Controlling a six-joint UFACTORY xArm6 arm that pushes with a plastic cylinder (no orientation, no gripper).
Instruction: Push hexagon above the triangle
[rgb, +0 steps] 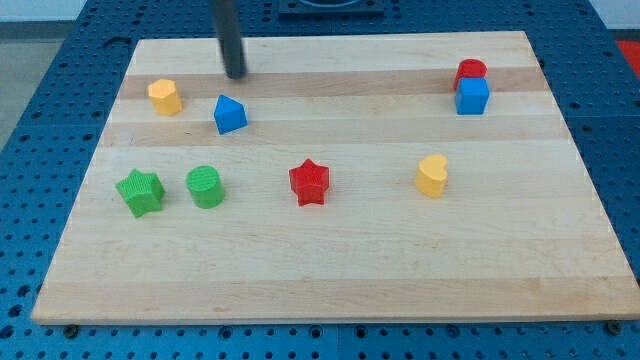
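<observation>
Hexagon: yellow hexagon block (165, 97) sits near the view's top left of the bench (330, 280), standing flat and apart from everything else.
Triangle: blue triangle block (229, 114) lies just to the view's right of the hexagon and slightly lower, with a clear gap between the two.
Tip: my tip (236, 75) rests on the bench just above the triangle, to the view's right of the hexagon and a little higher; it touches neither block.
Pincer: none fitted, so there is no opening to report; the rod's end is the only contact.
Goal spot: the patch directly above the triangle, where the tip stands at this moment.
Handling: the hexagon looks like a small, light, rigid plastic piece that should slide easily on smooth wood. Its flat faces give a fair push surface, but an off-centre contact would likely spin it or let it slip aside.
Where to push: I judge the face on the view's left, slightly low, pressed through the block's centre, would send it rightward and a little upward.
Risk: a low line could nudge the triangle.
Others: green star (139, 192), green cylinder (205, 186), red star (309, 182), yellow heart (432, 175), and a red block (471, 70) touching a blue cube (472, 96) all lie well apart.
</observation>
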